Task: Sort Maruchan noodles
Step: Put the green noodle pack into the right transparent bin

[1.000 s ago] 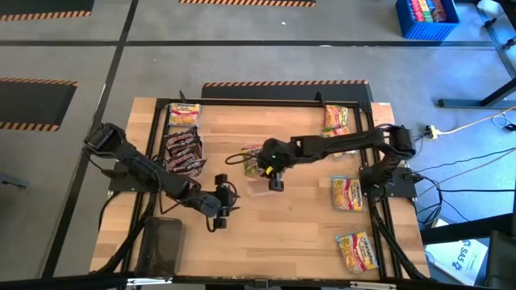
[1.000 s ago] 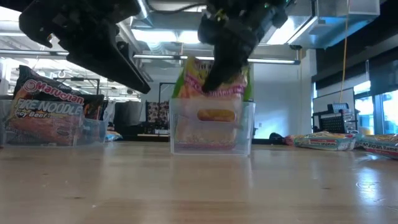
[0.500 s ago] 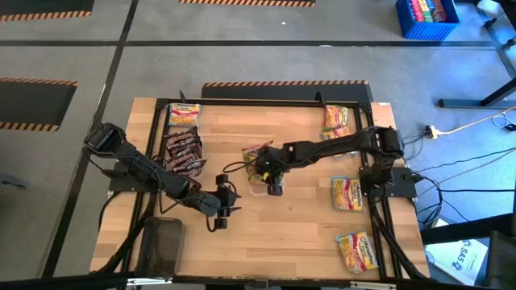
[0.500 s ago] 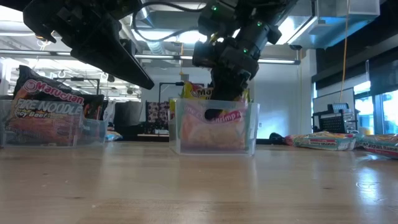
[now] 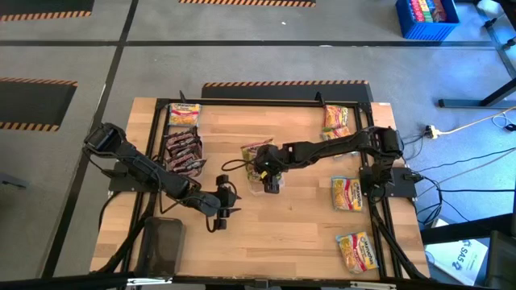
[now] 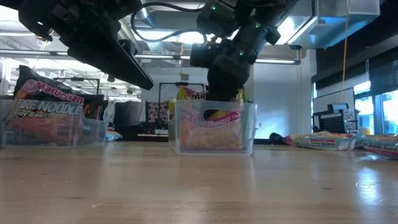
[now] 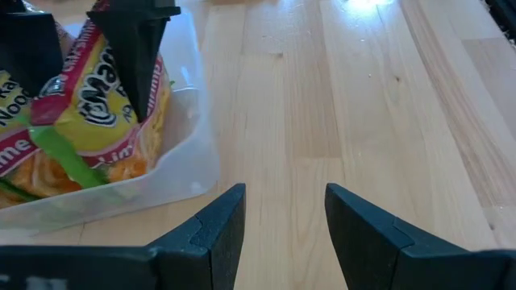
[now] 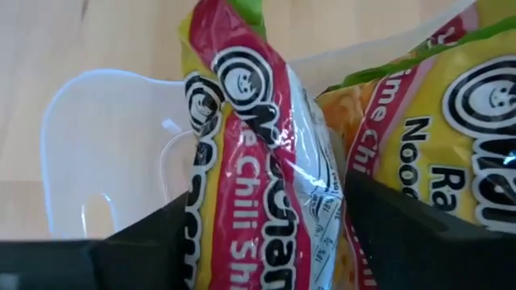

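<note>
Right gripper (image 5: 271, 182) at the clear tray (image 6: 214, 127) mid-table, fingers apart either side of a yellow packet (image 8: 266, 169).

That packet stands on edge in the tray, long axis upright, another beside it. Left gripper (image 7: 284, 229) waits at the tray's 8 o'clock, fingers apart, empty. Wooden table (image 5: 298, 225): maroon packets (image 5: 182, 151) at 9 o'clock, loose yellow packets (image 5: 347, 193) at 3 o'clock. Grey floor with striped tape around.
</note>
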Available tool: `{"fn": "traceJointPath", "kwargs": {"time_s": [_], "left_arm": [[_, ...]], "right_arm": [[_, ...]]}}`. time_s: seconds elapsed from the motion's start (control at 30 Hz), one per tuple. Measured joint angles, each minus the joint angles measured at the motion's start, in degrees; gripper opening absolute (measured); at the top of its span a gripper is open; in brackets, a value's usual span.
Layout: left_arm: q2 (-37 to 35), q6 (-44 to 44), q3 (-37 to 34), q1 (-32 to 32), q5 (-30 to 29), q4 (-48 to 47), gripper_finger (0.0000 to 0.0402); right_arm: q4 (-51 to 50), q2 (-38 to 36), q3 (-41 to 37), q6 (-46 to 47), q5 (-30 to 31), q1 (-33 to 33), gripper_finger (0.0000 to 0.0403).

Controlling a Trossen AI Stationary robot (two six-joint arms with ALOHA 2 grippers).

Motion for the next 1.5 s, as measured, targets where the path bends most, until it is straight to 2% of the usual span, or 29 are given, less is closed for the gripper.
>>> {"fn": "traceJointPath", "kwargs": {"time_s": [0.23,0.47,0.67,0.93,1.17,1.33,1.5], "left_arm": [[0.0,0.02,0.0,0.0,-0.01,0.0,0.0165],[0.0,0.03,0.0,0.0,0.13,0.02,0.0165],[0.0,0.03,0.0,0.0,0.16,0.02,0.0165],[0.0,0.02,0.0,0.0,0.16,0.02,0.0165],[0.0,0.03,0.0,0.0,0.16,0.02,0.0165],[0.0,0.03,0.0,0.0,0.16,0.02,0.0165],[0.0,0.02,0.0,0.0,0.0,0.07,0.0165]], "right_arm": [[-1.1,-2.91,-0.04,0.09,0.0,0.39,0.0254],[-2.56,-4.63,-0.04,0.1,8.69,0.28,0.0255],[-2.87,-4.35,-0.04,0.08,13.14,0.31,0.0255],[-3.09,-5.01,-0.04,0.11,10.31,0.37,0.0255],[-4.07,-9.69,-0.02,0.26,10.27,0.39,0.0255],[-10.01,-15.13,0.0,2.51,10.17,0.37,0.0255],[-23.5,-22.33,0.0,7.52,6.94,0.37,0.0255]]}}
